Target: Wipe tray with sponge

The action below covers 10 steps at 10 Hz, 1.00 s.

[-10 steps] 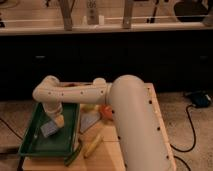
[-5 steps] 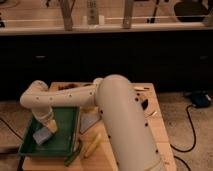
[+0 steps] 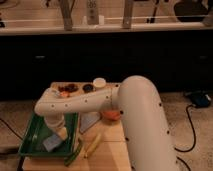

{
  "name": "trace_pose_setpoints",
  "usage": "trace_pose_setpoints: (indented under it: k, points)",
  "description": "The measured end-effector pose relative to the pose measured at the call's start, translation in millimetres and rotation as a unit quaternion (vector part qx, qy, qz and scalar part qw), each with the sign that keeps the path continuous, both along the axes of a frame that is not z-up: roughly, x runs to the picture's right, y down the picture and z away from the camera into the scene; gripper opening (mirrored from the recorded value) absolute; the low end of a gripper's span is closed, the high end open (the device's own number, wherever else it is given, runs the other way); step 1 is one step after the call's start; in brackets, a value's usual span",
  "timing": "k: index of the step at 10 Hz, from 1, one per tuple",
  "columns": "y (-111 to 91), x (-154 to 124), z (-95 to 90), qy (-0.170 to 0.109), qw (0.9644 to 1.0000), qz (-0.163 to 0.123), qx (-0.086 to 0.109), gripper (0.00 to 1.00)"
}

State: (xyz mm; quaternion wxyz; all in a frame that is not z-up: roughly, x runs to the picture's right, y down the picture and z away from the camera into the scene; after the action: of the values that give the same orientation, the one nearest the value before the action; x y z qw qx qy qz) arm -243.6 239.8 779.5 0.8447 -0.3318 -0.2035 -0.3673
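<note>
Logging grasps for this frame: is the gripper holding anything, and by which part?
Cannot be told for sure. The gripper is down in the tray, right at the upper end of the sponge, but the arm hides the contact.

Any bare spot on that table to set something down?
Left floor of the tray, between its wall and the sponge at the gripper. Front tabletop between corn cob and arm. Crowded: back edge, bowls and cup; cloth mid-table.
</note>
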Motion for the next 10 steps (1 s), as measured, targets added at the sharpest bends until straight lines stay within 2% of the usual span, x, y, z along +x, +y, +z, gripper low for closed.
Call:
trace_pose_setpoints:
  k: [2, 7, 10]
  points:
    - [-7.2, 14.4, 2.9, 0.011, 0.9998, 0.015, 0.003, 0.03]
    - [-65.0, 10.8, 39.5, 0.034, 0.999, 0.026, 0.013, 0.03]
    - [-73.6, -24.0, 41.5, 0.027, 0.9995, 0.01, 0.015, 0.03]
